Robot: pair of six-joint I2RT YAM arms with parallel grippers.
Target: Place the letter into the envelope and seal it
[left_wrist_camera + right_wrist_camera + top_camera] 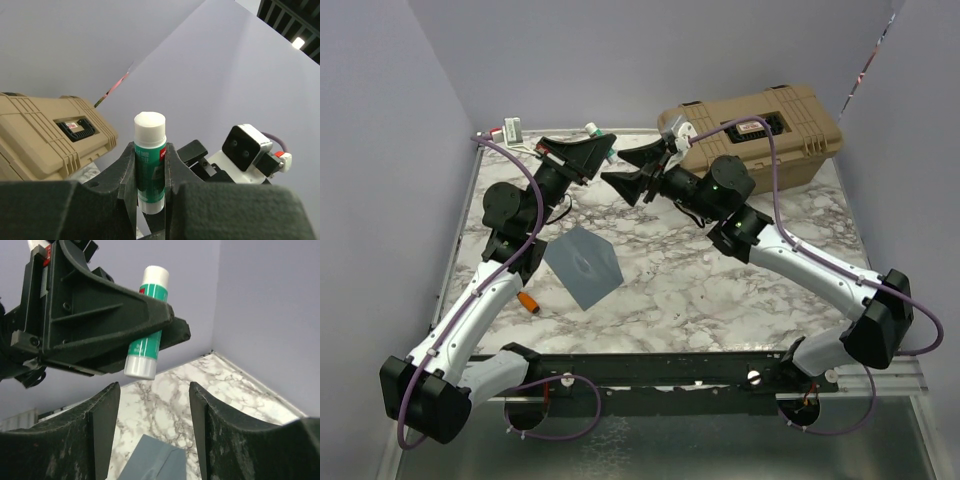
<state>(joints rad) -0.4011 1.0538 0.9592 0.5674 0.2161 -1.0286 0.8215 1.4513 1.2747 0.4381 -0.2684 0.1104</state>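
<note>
the envelope (583,265) lies flat on the bench (720,290), in its left half, about midway between the far and near edges and just beside the left arm's forearm. it is turned cornerwise: its long axis runs from the far left corner toward the near right corner, and one corner points at the near edge. a small mark shows at its centre. which way the flap faces cannot be told.

both grippers are raised over the far part of the bench, so the envelope sits nearer the near edge than either, well apart from both.

the left gripper (149,146) is clamped on a green glue stick (150,165), whose white cap stands clear above the fingers. the right gripper (152,390) faces it with jaws wide and nothing between them, close under the stick's lower end but not touching.

a tan case (760,140) sits at the far right corner.
</note>
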